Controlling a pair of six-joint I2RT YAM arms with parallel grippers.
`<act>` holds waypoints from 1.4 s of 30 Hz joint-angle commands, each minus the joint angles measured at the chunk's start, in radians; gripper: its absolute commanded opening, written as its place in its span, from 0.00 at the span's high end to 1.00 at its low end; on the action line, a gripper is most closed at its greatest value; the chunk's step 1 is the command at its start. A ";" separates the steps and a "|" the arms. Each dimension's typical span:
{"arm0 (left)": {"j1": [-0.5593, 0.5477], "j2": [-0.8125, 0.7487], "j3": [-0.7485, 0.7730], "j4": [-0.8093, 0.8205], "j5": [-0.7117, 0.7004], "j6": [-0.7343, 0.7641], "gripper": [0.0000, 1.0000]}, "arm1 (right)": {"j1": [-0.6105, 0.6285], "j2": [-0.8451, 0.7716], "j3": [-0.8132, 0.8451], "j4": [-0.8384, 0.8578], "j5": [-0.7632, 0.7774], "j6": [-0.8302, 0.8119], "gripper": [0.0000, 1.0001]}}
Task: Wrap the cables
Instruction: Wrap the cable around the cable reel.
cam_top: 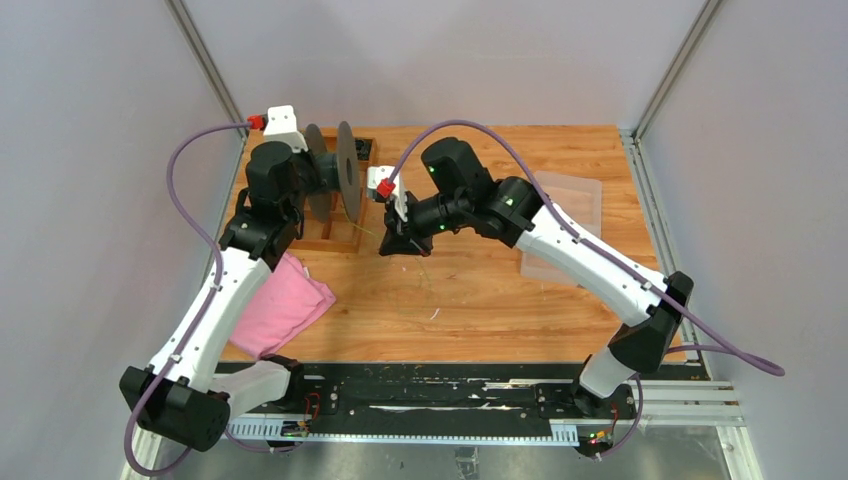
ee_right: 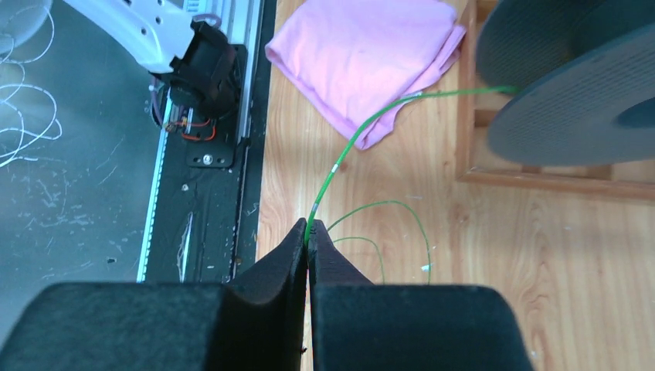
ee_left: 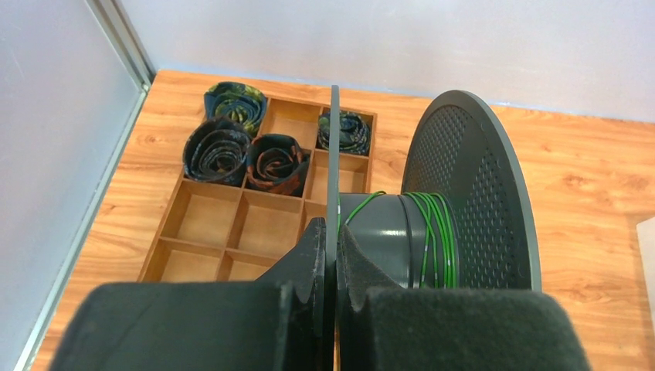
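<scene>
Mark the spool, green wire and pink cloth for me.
spool (ee_left: 463,193): left wrist view, perforated face of its right flange.
green wire (ee_right: 328,185): right wrist view, straight stretch below its white mark.
pink cloth (ee_right: 363,46): right wrist view, middle of its top face.

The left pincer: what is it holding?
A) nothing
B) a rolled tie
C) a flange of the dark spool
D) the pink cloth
C: the left pincer is shut on the thin edge of the dark spool, at its near flange; green wire is wound beside it.
</scene>
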 commanded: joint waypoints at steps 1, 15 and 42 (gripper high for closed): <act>-0.024 -0.039 -0.019 0.116 -0.032 0.052 1.00 | 0.013 0.000 0.101 -0.062 0.045 0.021 0.99; -0.027 -0.074 -0.074 0.118 0.050 0.072 1.00 | 0.007 0.038 0.286 -0.136 0.189 -0.014 0.99; -0.051 -0.146 -0.161 0.091 0.141 0.103 1.00 | -0.011 0.124 0.573 -0.191 0.442 -0.172 0.99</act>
